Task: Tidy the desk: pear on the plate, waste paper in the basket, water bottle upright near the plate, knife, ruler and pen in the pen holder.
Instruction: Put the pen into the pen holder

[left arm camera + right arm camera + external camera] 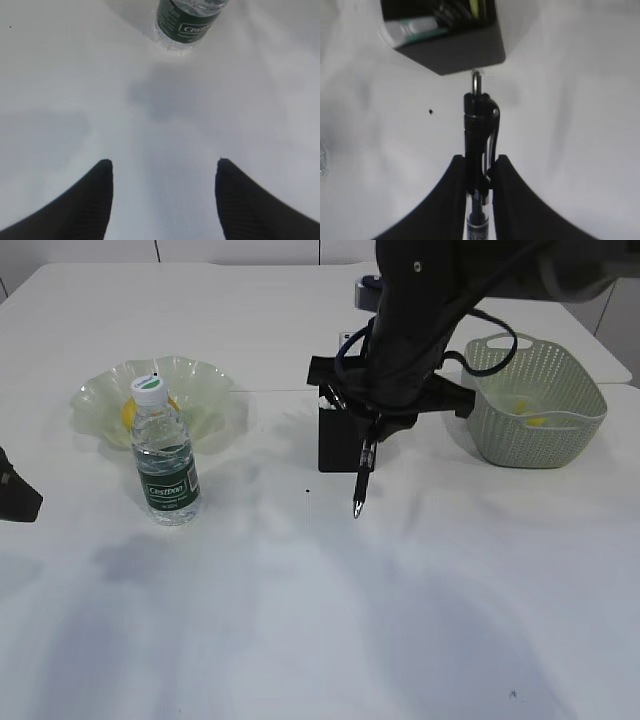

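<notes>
My right gripper is shut on a black pen and holds it in the air just in front of the black pen holder. In the exterior view the pen hangs point down beside the holder. The holder has items in it. The water bottle stands upright in front of the pale green plate, which holds something yellow. The bottle's base shows in the left wrist view. My left gripper is open and empty above bare table. Its arm shows at the exterior view's left edge.
A pale green basket stands at the right with a yellow scrap inside. The white cloth covers the table.
</notes>
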